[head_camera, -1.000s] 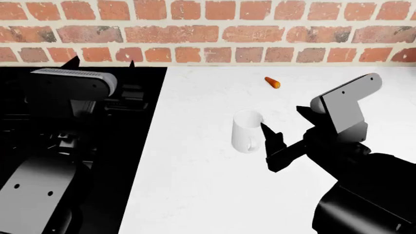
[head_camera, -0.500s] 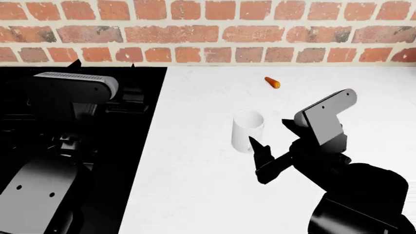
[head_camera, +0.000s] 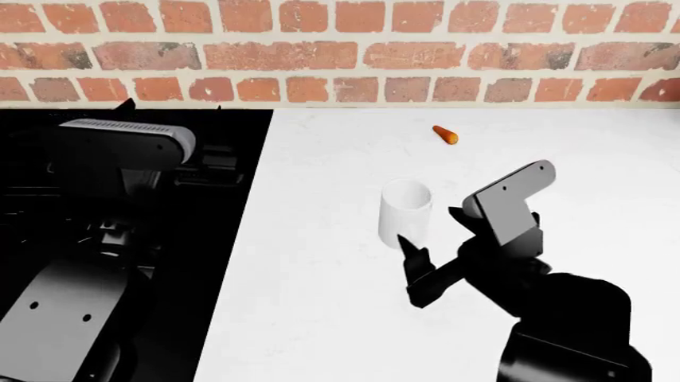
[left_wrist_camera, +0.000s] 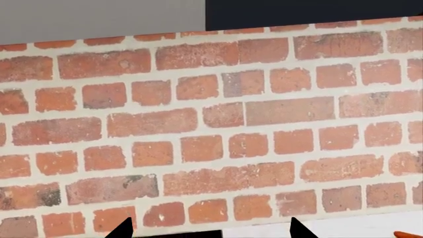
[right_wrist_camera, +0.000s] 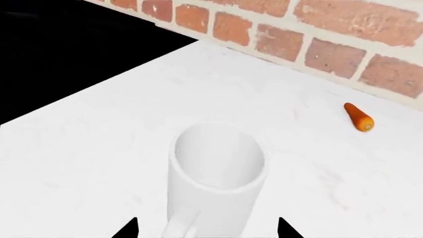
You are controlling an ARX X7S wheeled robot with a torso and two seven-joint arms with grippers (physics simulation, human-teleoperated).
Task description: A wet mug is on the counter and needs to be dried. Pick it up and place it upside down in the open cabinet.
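Note:
The white mug (head_camera: 406,208) stands upright, open end up, on the white counter (head_camera: 318,318). My right gripper (head_camera: 429,229) is open, low over the counter at the mug's near right side, one finger in front of it. In the right wrist view the mug (right_wrist_camera: 218,173) stands just ahead of the right gripper (right_wrist_camera: 206,230), centred between the spread fingertips (right_wrist_camera: 126,229), its handle toward the camera. My left gripper (head_camera: 172,103) is open and empty over the black stovetop (head_camera: 228,143), facing the brick wall; its gripper point in its own view is (left_wrist_camera: 208,232). No open cabinet shows.
A small orange carrot-like piece (head_camera: 445,134) lies on the counter behind the mug, near the brick wall (head_camera: 340,48); it also shows in the right wrist view (right_wrist_camera: 359,117). The stovetop borders the counter on the left. Grey and dark panels (left_wrist_camera: 297,12) sit above the wall.
My right gripper has moved left and back toward me, coming round the mug's near side. The mug and the left arm have not moved.

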